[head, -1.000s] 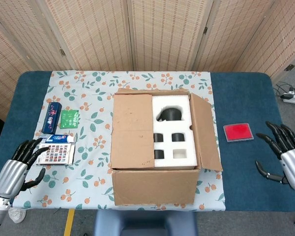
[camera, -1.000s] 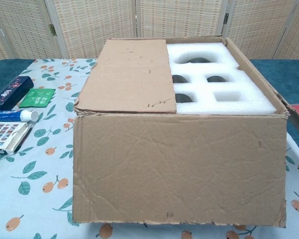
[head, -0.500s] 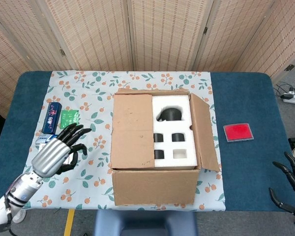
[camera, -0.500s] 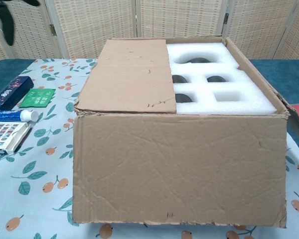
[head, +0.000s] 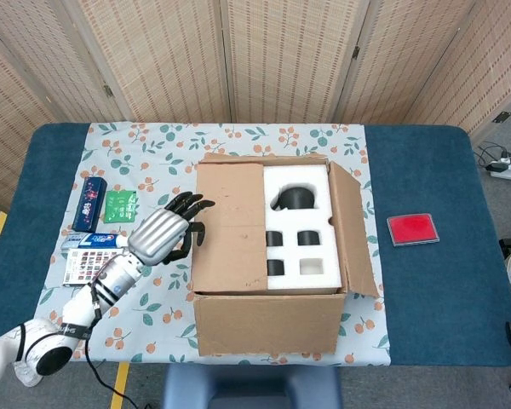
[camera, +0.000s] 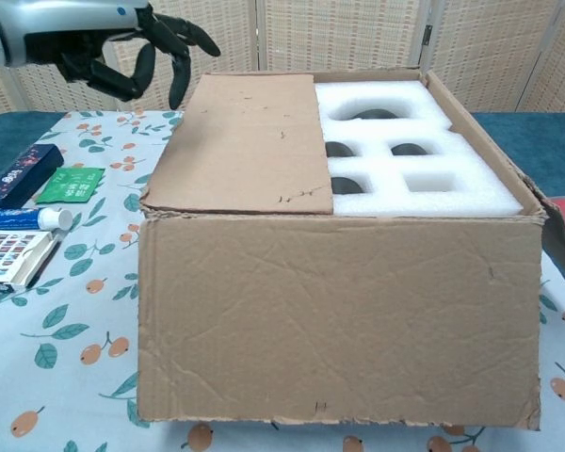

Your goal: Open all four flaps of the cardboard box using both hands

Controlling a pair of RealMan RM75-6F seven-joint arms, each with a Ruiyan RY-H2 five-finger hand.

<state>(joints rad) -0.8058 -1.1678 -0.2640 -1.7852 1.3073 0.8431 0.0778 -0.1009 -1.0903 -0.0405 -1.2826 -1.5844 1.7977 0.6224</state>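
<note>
The cardboard box (head: 268,319) (camera: 339,320) stands in the middle of the table. Its left flap (head: 228,226) (camera: 245,141) lies flat over the left half of the opening. The right flap (head: 356,230) is folded outward, sloping down and away. White foam (head: 300,230) (camera: 419,155) with dark round items shows in the uncovered half. My left hand (head: 163,233) (camera: 104,42) hovers above the box's left edge, fingers curled and holding nothing, fingertips near the closed flap's outer edge. My right hand is out of both views but for a finger at the head view's right edge.
On the floral cloth left of the box lie a dark blue carton (head: 88,204), a green packet (head: 119,205), a toothpaste tube (head: 89,241) and a colourful paint box (head: 89,267). A red flat case (head: 412,228) sits on the blue table to the right.
My left hand has moved right from the table's left edge to the box's left side. My right hand has dropped back and almost left the head view.
</note>
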